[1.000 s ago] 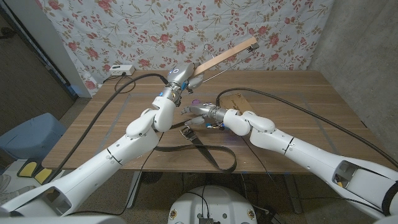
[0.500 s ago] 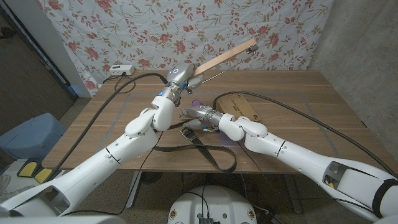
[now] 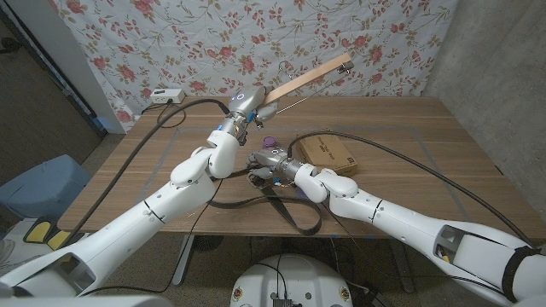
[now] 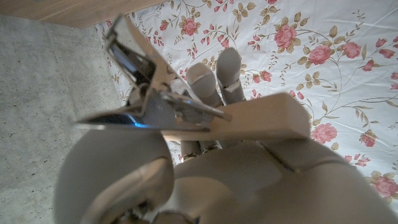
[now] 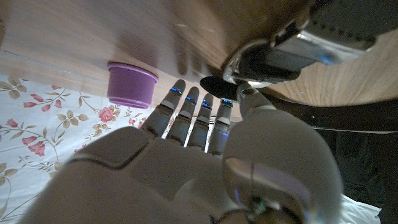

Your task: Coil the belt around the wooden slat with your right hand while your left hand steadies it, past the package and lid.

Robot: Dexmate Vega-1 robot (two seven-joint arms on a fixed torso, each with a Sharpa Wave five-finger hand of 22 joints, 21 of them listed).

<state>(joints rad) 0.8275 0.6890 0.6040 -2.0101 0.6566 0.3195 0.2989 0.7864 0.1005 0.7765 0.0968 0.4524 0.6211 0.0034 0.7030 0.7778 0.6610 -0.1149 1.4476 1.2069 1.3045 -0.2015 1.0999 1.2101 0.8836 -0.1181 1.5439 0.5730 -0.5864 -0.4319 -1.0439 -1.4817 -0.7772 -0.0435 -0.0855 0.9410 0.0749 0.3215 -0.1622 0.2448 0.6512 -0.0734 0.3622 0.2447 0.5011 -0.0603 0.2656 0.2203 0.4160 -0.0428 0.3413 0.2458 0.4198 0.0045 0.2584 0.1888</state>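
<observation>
Nearest you, belt (image 3: pixel 281 205): a dark loop lying slack on the table (image 3: pixel 409 136) by the front edge, its buckle end up by your right hand; none of it is coiled on the slat yet.
Right hand (image 3: pixel 266 164): low over the buckle end, fingers stretched out and side by side in the right wrist view; whether you have pinched the strap, I cannot tell.
Lid (image 5: pixel 130 84): small, purple, just beyond your right fingertips.
Package (image 3: pixel 326 154): brown box, just beside your right forearm (close enough to nudge).
Left hand (image 3: pixel 246 104): fingers wrapped round the low end of the wooden slat (image 3: pixel 311 73), which slants up and away off the table.
Risk: lifting the belt could sweep the lid or package aside, because both crowd the path.
Risk: the slack loop may snag the table edge; a hard tug could twist the slat in your grip.
</observation>
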